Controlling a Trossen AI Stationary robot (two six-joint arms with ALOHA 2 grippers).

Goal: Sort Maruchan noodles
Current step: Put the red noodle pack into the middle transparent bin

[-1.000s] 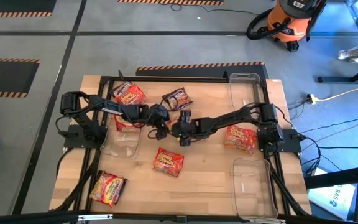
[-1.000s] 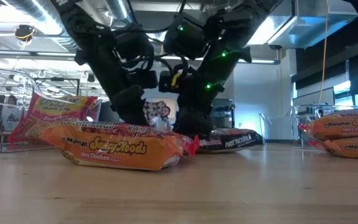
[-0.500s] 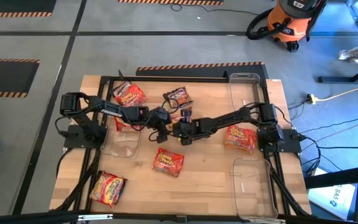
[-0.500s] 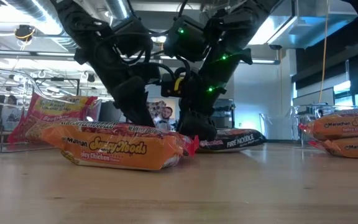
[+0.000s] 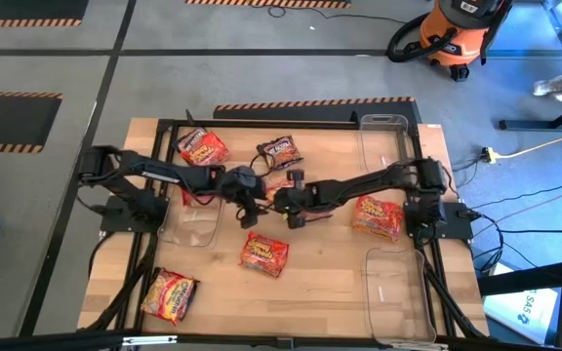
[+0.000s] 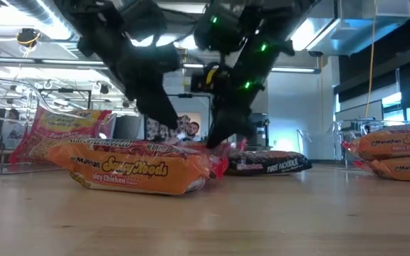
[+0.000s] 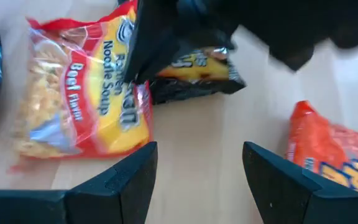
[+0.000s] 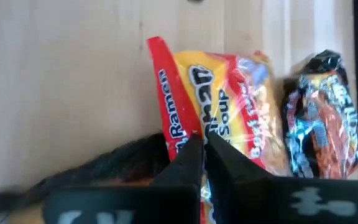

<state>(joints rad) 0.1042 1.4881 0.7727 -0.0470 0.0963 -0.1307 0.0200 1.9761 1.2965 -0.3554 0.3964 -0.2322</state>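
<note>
A red-and-yellow Beef noodle packet [image 8: 229, 99] lies mid-table, with my right gripper [image 8: 204, 150] shut on its near end. In the left wrist view the same packet [image 7: 79, 99] shows beyond my left gripper [image 7: 197, 158], which hovers open and empty just left of it [image 5: 249, 195]. Dark maroon packets lie on the table beside it [image 8: 319, 134] and behind it [image 6: 269, 165]. An orange packet [image 5: 263, 253] lies flat nearer the front edge. My right gripper pinches the Beef packet's red sealed end [image 8: 178, 134] between its two fingers, which slant down from the table's right side. The held end [image 6: 223, 147] is raised off the table. Whether the far end rests on the wood cannot be told.
Other packets lie at the far left [image 5: 203, 148], near left corner [image 5: 169, 294] and stacked at the right [image 5: 377, 216]. Clear bins stand at the left [image 5: 188, 229], far right [image 5: 383, 136] and near right [image 5: 398, 292]. An orange vacuum [image 5: 452, 34] stands off the table.
My right gripper has shut on the end of the Beef packet and risen, raising that end off the table. My left gripper has also risen, staying open. The dark packet behind them now shows more fully in the low view.
</note>
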